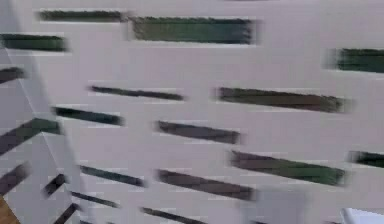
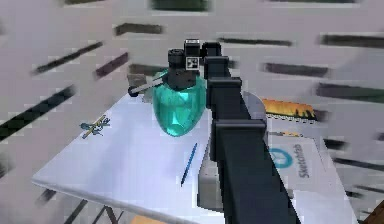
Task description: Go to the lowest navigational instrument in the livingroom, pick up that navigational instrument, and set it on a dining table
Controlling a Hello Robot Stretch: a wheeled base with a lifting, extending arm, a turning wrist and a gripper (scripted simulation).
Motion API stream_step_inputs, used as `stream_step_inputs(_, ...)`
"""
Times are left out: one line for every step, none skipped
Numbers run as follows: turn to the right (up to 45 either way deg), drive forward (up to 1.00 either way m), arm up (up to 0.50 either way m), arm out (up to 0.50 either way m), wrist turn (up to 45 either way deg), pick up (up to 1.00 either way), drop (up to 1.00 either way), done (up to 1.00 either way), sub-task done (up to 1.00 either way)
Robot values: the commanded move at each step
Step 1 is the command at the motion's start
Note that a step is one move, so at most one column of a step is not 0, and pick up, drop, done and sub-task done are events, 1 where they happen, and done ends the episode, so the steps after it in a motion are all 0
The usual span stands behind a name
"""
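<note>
Standing here, I see the forward camera pressed close to a pale wall point(image 1: 200, 110) striped with dark slots point(image 1: 190, 30). It looks ahead and slightly down, and a corner point(image 1: 62, 140) runs down that view's left. The arm side camera sits on the robot's body and looks out along the dark arm point(image 2: 240, 150) to the tool point(image 2: 150, 85), and down onto a white bench point(image 2: 130, 160) close beneath. Behind the bench stands the same kind of slotted pale wall, which is what the two views share.
</note>
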Motion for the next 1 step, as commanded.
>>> stream_step_inputs(0.0, 0.0, 0.0, 0.0, 36.0, 0.0, 0.0, 0.0, 0.0)
